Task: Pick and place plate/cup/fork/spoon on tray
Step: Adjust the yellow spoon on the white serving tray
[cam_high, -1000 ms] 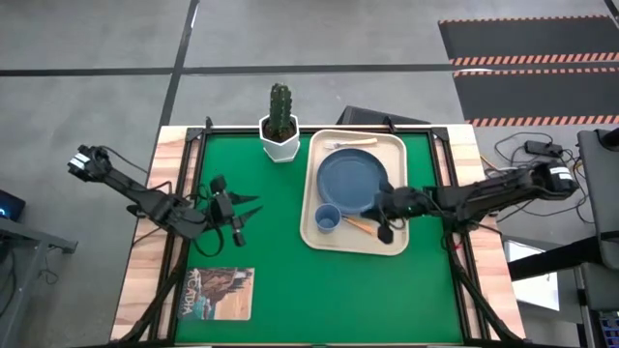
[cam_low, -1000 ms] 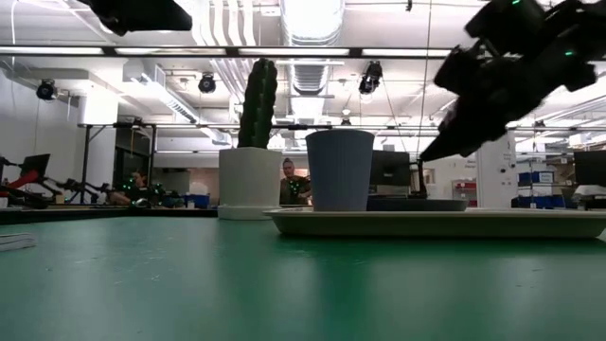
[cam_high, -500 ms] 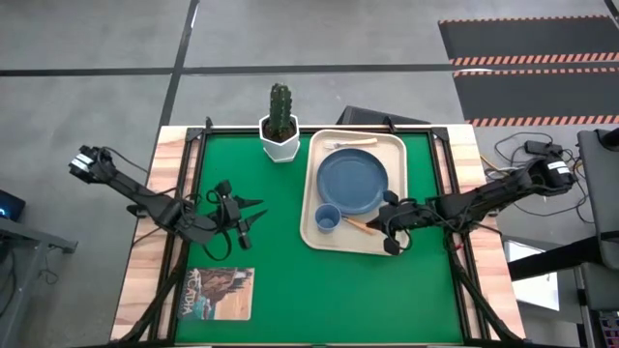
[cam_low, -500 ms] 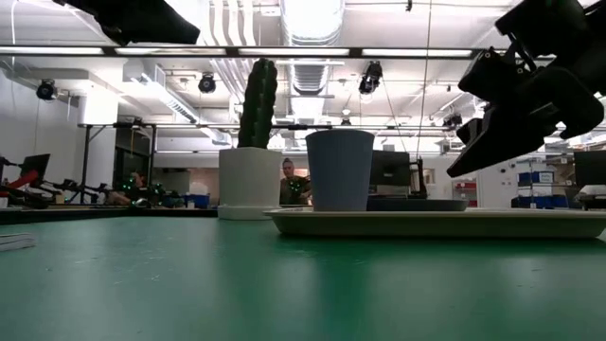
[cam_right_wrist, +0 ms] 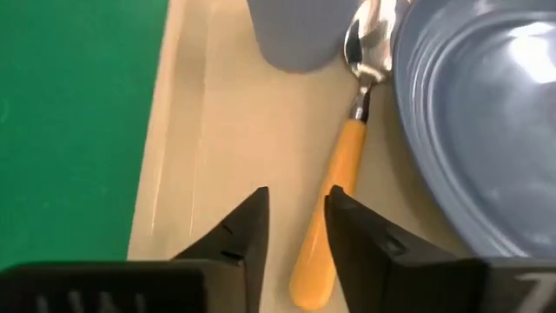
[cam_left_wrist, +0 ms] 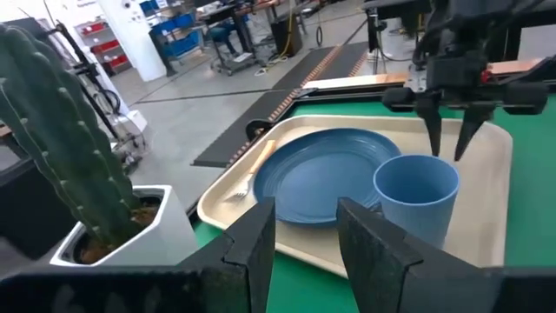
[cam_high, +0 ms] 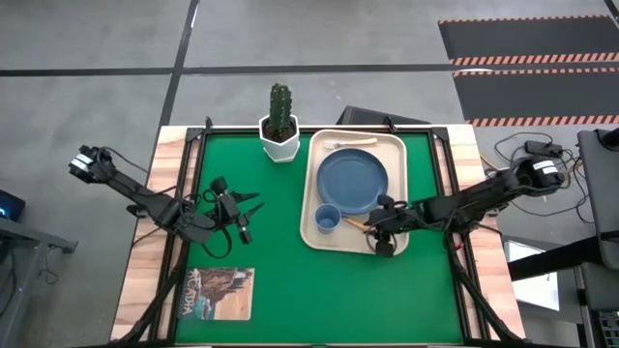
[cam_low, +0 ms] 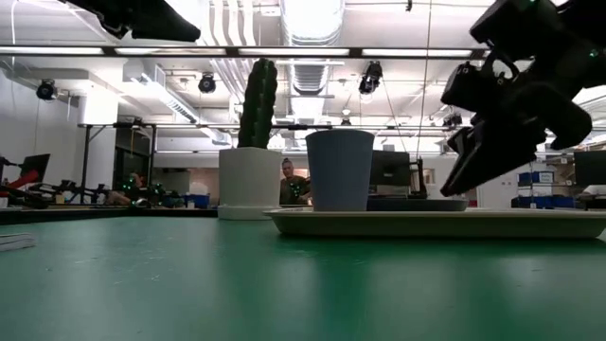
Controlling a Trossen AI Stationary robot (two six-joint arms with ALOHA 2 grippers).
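Note:
The cream tray (cam_high: 398, 155) lies on the green mat at the right. On it rest the slate-blue plate (cam_high: 354, 182), the light-blue cup (cam_high: 327, 217) standing upright at its near left corner, the fork (cam_high: 350, 144) along its far rim, and the orange-handled spoon (cam_high: 359, 224) between cup and plate. My right gripper (cam_high: 374, 232) is open above the tray's near part; in the right wrist view (cam_right_wrist: 295, 226) its fingers stand over the free end of the spoon's handle (cam_right_wrist: 334, 191), clear of it. My left gripper (cam_high: 247, 217) is open and empty over the mat, left of the tray.
A white hexagonal cactus pot (cam_high: 280, 126) stands at the mat's far edge, left of the tray. A booklet (cam_high: 218, 293) lies at the near left corner. Bare green mat (cam_high: 280, 271) lies between the left gripper and the tray.
My right gripper has gone from over the plate's near right edge toward the table's near edge, then a little left and down, and now stands over the spoon's handle. The things on the tray have stayed where they were.

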